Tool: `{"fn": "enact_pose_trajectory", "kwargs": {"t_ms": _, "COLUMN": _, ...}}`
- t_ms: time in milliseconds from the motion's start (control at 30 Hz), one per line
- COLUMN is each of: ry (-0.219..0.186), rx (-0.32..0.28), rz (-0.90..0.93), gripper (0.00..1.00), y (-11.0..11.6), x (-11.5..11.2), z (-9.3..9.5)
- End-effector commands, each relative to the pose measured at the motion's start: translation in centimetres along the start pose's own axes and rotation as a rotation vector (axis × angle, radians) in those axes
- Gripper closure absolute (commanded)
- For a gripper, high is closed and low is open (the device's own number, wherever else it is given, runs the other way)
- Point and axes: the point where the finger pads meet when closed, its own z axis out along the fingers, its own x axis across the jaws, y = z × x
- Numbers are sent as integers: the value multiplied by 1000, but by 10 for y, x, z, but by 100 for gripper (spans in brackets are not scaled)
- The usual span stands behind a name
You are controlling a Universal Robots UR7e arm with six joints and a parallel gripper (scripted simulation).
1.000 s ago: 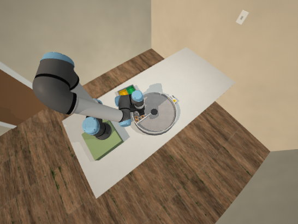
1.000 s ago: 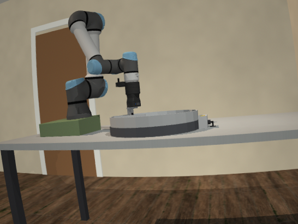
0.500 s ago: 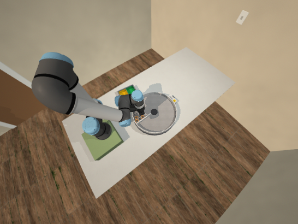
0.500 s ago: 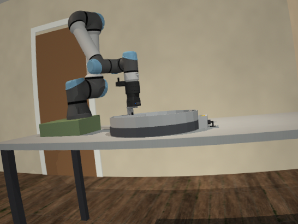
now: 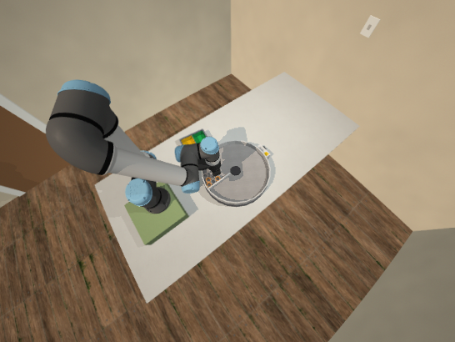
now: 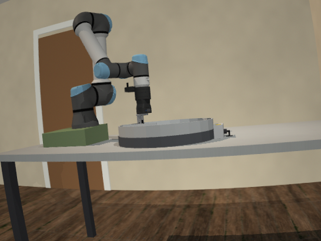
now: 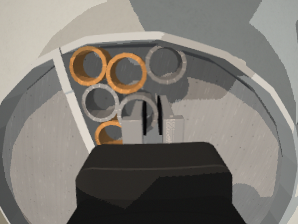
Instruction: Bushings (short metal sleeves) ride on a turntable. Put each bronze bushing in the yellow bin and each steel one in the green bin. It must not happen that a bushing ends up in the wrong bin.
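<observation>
While my claw point(image 5: 216, 173) point(image 6: 140, 121) point(image 7: 152, 107) points down into the turntable point(image 5: 266, 173) point(image 6: 166, 130) point(image 7: 161, 36), its fingers stand close together, astride what looks like the right wall of a steel bushing point(image 7: 123, 107). I cannot tell whether I have a firm grip on it. I judge this to be the picking step: I should make sure of the hold, lift straight up clear of the neighbours, then carry the piece to the green bin point(image 5: 199, 137), never the yellow bin point(image 5: 187, 141) beside it.

To the left in the wrist view, another steel bushing point(image 7: 85, 102) lies close by; a bronze one point(image 7: 101, 131) sits nearer. Farther out, two more bronze bushings point(image 7: 73, 65) point(image 7: 143, 75) and a third steel one point(image 7: 183, 65) lie toward the rim, all right of the slanting divider point(image 7: 67, 85) point(image 5: 220, 181).

My own body cuts off the near bronze piece, and a finger covers part of my target. From the exterior, the turntable wall hides my fingertips and every bushing; the bins' contents are too small to read.
</observation>
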Motion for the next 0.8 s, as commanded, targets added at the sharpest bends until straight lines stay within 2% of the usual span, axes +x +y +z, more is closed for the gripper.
{"fn": "enact_pose_trajectory", "kwargs": {"t_ms": 0, "ry": 0, "rx": -1, "rz": 0, "gripper": 100, "y": 0, "x": 0, "z": -2}}
{"fn": "enact_pose_trajectory", "kwargs": {"t_ms": 767, "ry": 0, "rx": -1, "rz": 0, "gripper": 100, "y": 0, "x": 0, "z": -8}}
